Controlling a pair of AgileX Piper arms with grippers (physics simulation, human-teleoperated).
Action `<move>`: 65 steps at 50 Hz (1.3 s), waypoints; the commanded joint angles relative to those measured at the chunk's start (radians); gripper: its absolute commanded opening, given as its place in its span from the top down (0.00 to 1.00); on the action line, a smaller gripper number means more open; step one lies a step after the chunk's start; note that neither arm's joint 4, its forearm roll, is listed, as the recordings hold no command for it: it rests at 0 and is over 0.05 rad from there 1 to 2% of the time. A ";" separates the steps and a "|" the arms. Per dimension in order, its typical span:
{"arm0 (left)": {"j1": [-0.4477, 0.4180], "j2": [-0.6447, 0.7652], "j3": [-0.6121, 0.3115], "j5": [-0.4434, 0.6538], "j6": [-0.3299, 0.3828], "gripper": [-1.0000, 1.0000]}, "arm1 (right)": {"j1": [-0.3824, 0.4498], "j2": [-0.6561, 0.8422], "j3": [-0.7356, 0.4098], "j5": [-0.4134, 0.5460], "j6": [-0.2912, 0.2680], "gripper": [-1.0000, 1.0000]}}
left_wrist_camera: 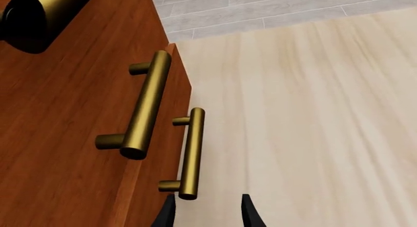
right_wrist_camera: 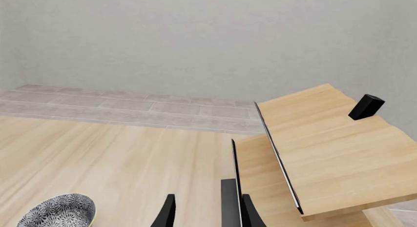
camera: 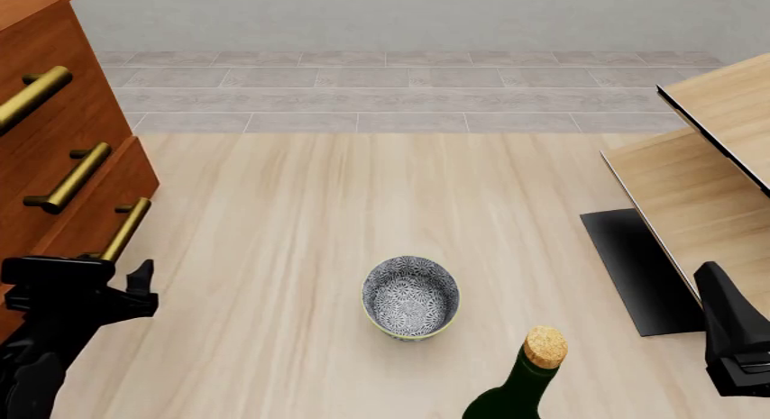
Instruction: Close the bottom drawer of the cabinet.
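I'd set my left gripper [camera: 135, 284], fingers spread and empty, square against the bottom drawer [camera: 90, 223] and push straight in.

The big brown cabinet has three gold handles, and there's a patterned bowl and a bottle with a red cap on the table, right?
Almost. The bottle has a tan cork in its top, not a red cap; the front view shows it. The rest is right: the brown cabinet has three gold handles, and a patterned bowl sits on the table.
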 commanded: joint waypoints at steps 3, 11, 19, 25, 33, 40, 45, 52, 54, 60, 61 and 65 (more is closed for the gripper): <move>0.032 0.016 -0.017 0.000 0.016 0.00 | 0.000 0.000 -0.001 0.000 0.000 0.00; 0.038 0.017 -0.019 0.000 0.030 0.00 | -0.001 0.000 0.001 -0.002 -0.002 0.00; 0.045 0.016 -0.018 0.000 0.040 0.00 | -0.001 0.000 0.000 -0.001 -0.003 0.00; 0.050 0.015 -0.020 0.000 0.046 0.00 | -0.001 0.000 -0.001 0.000 -0.002 0.00; 0.055 0.015 -0.024 0.000 0.054 0.00 | -0.002 0.000 0.000 -0.001 -0.003 0.00; 0.065 0.015 -0.021 0.000 0.056 0.00 | -0.002 0.000 0.001 -0.002 -0.003 0.00; 0.073 0.016 -0.020 0.000 0.060 0.00 | -0.002 0.000 0.002 -0.003 -0.003 0.00; 0.085 0.018 -0.023 0.000 0.068 0.00 | -0.002 0.000 0.000 -0.002 -0.003 0.00; 0.087 0.018 -0.025 0.000 0.069 0.00 | -0.002 0.000 0.000 -0.002 -0.003 0.00; 0.097 0.016 -0.025 0.000 0.074 0.00 | -0.003 0.000 0.001 -0.003 -0.003 0.00; 0.097 0.016 -0.025 0.000 0.075 0.00 | -0.003 0.000 0.002 -0.003 -0.003 0.00; 0.103 0.018 -0.027 0.000 0.079 0.00 | -0.003 0.000 0.000 -0.003 -0.004 0.00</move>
